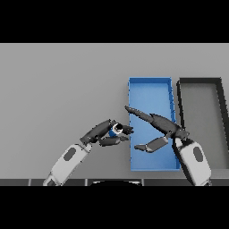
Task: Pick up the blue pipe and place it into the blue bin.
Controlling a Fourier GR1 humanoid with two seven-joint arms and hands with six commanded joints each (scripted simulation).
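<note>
The blue pipe (114, 131) sits clamped in the left hand (108, 133), whose dark fingers and thumb curl round it just left of the blue bin (150, 85). We see only a small part of the pipe between the fingers: a short blue body with a pale ring around a dark opening, the open end turned up toward us and a little to the right. We cannot tell which way its long axis runs, since the hand covers most of it. We can read no writing, brand or label on the pipe, the bins or the arms.

The left arm comes in from the lower left, white and grey, and its hand hangs over the grey counter (62, 85), close to the bin's left wall. The right hand (163, 129) is spread above the blue bin with its fingers straight and apart from the thumb, holding nothing; the long fingers point up and left across the bin's floor, with the thumb lower down. The two hands are near each other but not touching.

Just beside the blue bin on its right stands a dark-walled bin (200, 81) with a grey floor.
</note>
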